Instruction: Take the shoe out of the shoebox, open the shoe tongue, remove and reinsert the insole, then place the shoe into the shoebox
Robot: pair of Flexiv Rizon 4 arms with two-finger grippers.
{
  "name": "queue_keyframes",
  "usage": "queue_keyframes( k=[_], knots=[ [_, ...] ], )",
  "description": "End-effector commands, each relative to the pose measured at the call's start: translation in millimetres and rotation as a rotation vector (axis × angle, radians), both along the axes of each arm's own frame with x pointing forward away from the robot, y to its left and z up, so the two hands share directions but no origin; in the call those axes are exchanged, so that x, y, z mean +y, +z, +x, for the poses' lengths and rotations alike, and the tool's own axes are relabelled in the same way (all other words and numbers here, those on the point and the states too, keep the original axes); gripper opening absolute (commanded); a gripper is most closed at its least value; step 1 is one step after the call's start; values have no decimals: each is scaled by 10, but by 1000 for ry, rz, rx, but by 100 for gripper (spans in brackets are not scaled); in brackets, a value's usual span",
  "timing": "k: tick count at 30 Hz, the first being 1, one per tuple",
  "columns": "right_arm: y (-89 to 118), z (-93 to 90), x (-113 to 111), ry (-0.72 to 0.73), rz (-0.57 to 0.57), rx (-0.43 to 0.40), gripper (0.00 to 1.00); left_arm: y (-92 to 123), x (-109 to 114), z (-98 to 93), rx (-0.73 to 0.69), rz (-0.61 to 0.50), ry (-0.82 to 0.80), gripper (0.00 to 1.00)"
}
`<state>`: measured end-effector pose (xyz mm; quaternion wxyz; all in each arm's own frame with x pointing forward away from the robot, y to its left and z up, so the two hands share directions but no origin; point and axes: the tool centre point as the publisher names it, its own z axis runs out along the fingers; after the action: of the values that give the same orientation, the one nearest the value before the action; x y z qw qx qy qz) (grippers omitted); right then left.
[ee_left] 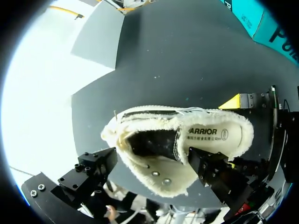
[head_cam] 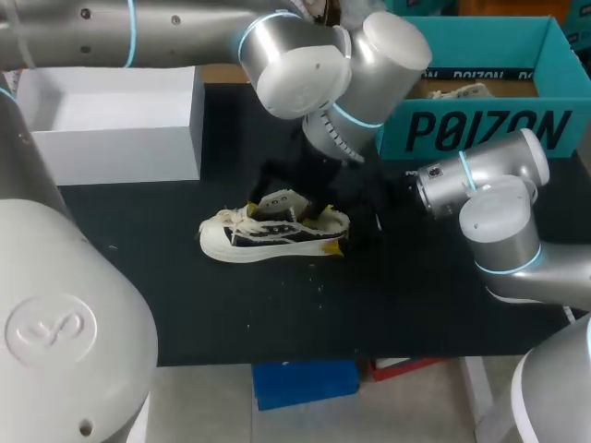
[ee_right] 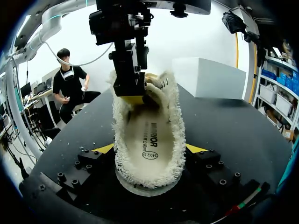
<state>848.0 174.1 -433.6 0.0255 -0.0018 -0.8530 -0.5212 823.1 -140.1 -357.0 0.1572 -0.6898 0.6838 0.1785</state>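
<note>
2 arms share the shoe [head_cam: 268,235], toe left, heel right: right end effector [ee_right: 150,148] clamps the heel; left end effector [ee_right: 134,95] hangs over the opening, open and empty.

Bare surface [head_cam: 277,314] lies open in front of the shoe [head_cam: 272,235] and past its toe. From above, my left arm [head_cam: 305,65] and left claw [ee_left: 152,165] block the opening. My right claw [ee_right: 150,151] clamps the heel. A white box [head_cam: 111,125] and the teal shoebox [head_cam: 480,129] wall the back.
</note>
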Motion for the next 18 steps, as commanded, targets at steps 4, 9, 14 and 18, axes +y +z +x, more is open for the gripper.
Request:
queue_keyframes(
  k=[4, 9, 14, 18],
  knots=[
    [-63, 17, 39, 0, -1, 1, 0, -109, 5, 44, 6, 120, 11, 100],
    [-63, 17, 39, 0, -1, 1, 0, -108, 56, 56, 6, 125, 17, 96],
    [-63, 17, 39, 0, -1, 1, 0, -116, 79, 47, 10, 127, 15, 10],
    [-63, 17, 39, 0, -1, 1, 0, -111, 86, 42, 5, 125, 8, 0]
  ],
)
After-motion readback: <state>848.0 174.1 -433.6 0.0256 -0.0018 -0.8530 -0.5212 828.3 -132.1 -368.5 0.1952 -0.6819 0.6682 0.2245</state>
